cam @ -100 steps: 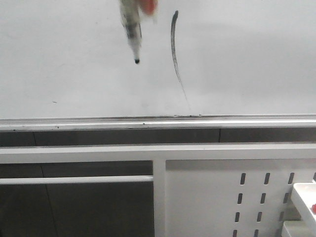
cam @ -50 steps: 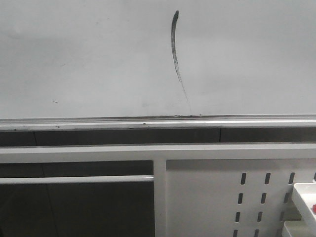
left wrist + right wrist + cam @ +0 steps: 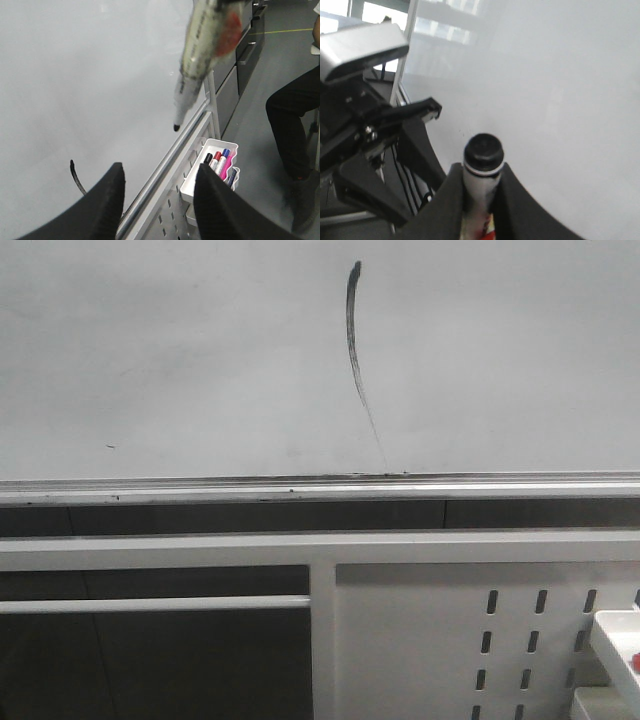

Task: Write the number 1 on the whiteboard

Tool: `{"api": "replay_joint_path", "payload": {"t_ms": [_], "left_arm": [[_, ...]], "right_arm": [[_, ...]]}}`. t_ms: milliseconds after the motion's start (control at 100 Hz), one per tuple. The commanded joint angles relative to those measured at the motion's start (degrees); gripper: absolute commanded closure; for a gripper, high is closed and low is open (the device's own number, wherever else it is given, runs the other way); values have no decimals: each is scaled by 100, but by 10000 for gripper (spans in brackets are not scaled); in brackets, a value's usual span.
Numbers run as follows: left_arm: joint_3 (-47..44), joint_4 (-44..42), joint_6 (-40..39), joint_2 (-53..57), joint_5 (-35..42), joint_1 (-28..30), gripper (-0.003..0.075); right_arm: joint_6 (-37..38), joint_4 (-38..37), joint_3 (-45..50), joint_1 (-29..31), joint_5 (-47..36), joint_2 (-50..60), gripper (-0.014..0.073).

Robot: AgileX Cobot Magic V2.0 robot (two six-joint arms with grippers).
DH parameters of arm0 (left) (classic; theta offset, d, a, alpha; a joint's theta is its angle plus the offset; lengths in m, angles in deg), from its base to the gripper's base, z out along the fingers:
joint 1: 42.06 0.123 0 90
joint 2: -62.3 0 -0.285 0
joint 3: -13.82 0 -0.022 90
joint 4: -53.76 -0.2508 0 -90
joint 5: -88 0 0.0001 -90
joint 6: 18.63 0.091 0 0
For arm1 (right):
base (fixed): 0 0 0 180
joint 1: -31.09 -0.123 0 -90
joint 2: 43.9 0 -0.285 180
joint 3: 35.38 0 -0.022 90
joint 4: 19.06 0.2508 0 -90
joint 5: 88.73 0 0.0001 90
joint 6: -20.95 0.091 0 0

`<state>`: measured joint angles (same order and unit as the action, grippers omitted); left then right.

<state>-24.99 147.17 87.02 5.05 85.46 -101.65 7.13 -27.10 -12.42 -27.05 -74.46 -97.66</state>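
Note:
The number 1 [image 3: 351,330] is a thin, slightly curved black stroke on the whiteboard [image 3: 180,360], thick at its top and fading toward the silver ledge [image 3: 200,487]. Its dark end also shows in the left wrist view [image 3: 74,172]. My right gripper [image 3: 481,187] is shut on a white marker [image 3: 482,152] with its black end cap toward the camera. In the left wrist view that marker [image 3: 197,55] hangs uncapped, its black tip [image 3: 176,128] off the board. My left gripper [image 3: 159,192] is open and empty. Neither gripper shows in the front view.
A white perforated frame panel [image 3: 430,640] stands below the ledge. A white tray [image 3: 200,172] of several coloured markers hangs on it, also at the front view's lower right [image 3: 618,640]. A seated person's dark leg [image 3: 290,120] is beside the frame. My left arm [image 3: 375,125] shows in the right wrist view.
One second ago the marker tip hung at the top of the front view, left of the stroke. It has since risen out of that view. The stroke is unchanged.

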Motion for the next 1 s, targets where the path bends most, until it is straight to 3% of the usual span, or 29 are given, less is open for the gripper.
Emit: {"api": "replay_joint_path", "payload": {"t_ms": [0, 230, 530, 730, 990], "left_arm": [[210, 104, -1, 4, -244, -36, 412], [210, 334, -1, 4, -482, -36, 314], [210, 517, -1, 4, -875, -36, 313], [210, 626, -1, 4, -1048, -36, 327], [210, 626, -1, 15, -1333, -36, 423]], "right_arm": [[2, -10, -220, -5, -770, 51, 671], [2, 394, -220, -30, -857, -41, 671], [2, 457, -220, -797, -829, -395, 671], [2, 457, -220, -855, -790, -533, 671], [2, 394, -220, -855, -83, -533, 671]]}}
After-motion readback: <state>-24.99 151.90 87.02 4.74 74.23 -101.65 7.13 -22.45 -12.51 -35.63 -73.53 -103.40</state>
